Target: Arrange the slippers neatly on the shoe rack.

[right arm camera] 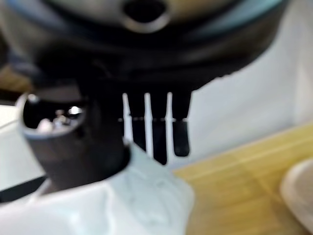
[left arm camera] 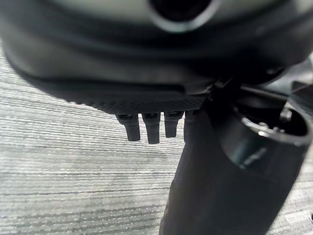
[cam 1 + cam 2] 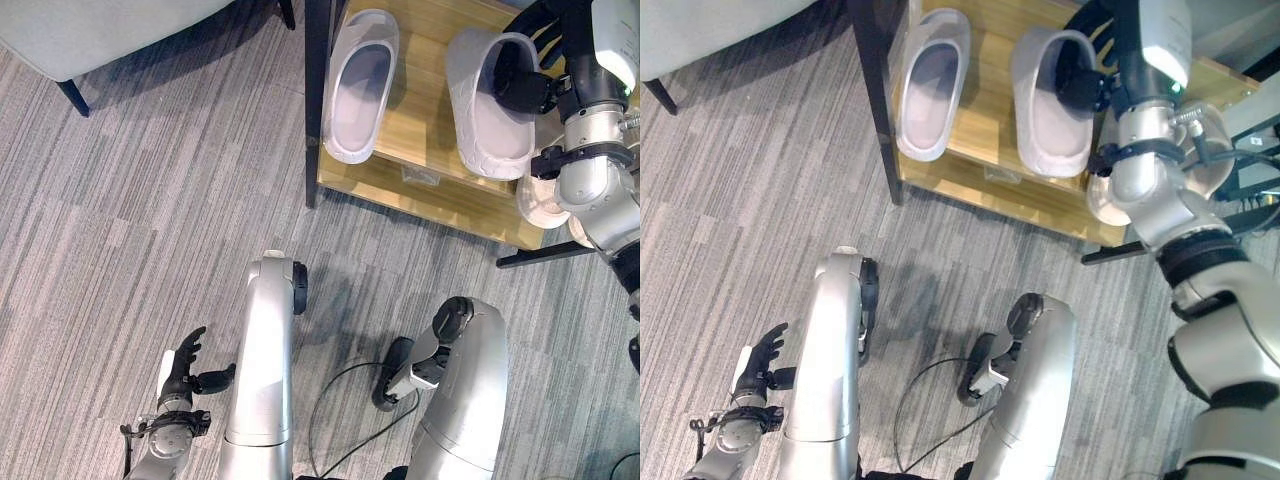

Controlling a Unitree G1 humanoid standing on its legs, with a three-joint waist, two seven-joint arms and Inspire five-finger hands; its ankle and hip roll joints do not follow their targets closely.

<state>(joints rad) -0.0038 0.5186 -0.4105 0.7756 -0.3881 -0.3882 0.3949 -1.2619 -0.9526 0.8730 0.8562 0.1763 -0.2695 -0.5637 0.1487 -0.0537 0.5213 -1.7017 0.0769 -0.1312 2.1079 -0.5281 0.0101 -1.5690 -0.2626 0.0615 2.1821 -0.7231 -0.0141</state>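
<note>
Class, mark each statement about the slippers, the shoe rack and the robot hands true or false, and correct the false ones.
1. Two slippers lie on the shoe rack. True: the left slipper and the right slipper.
2. The right robot hand is at the right slipper. True.
3. The left robot hand grips a slipper. False: it hangs open over the carpet, holding nothing.
4. The two slippers are stacked. False: they lie side by side, apart.
</note>
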